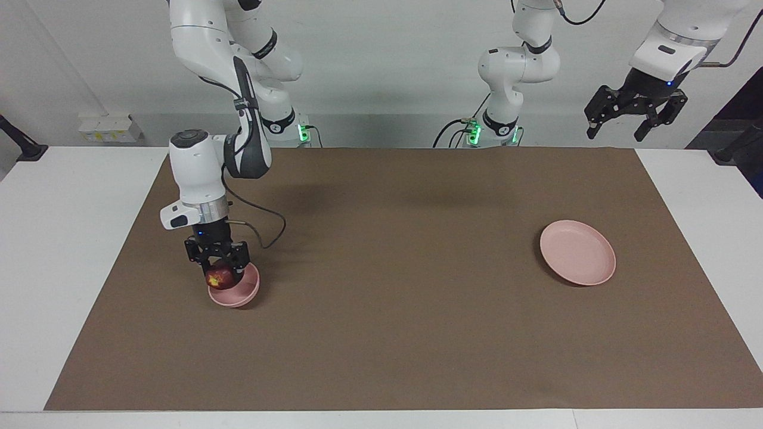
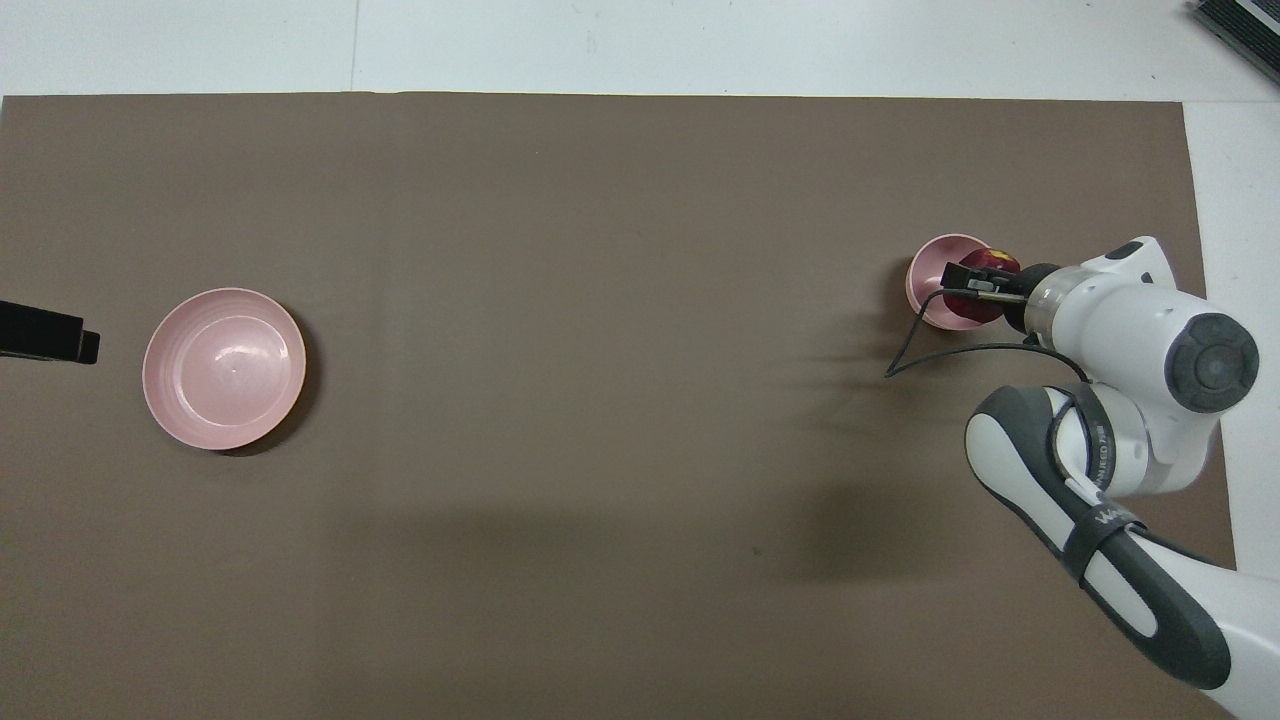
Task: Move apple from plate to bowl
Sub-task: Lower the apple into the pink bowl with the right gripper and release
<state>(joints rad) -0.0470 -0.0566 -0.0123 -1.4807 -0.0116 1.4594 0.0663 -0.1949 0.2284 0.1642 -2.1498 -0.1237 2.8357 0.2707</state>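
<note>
dark red, the apple sits clamped in our right gripper at the rim of the pink bowl, low over its hollow at the right arm's end of the brown mat on the worktop; whether it touches the bowl we cannot tell. our left gripper waits raised with fingers spread over the worktop's edge at the left arm's end. between them the plate lies bare on the mat, well apart from the bowl.

A brown mat covers the white table.
</note>
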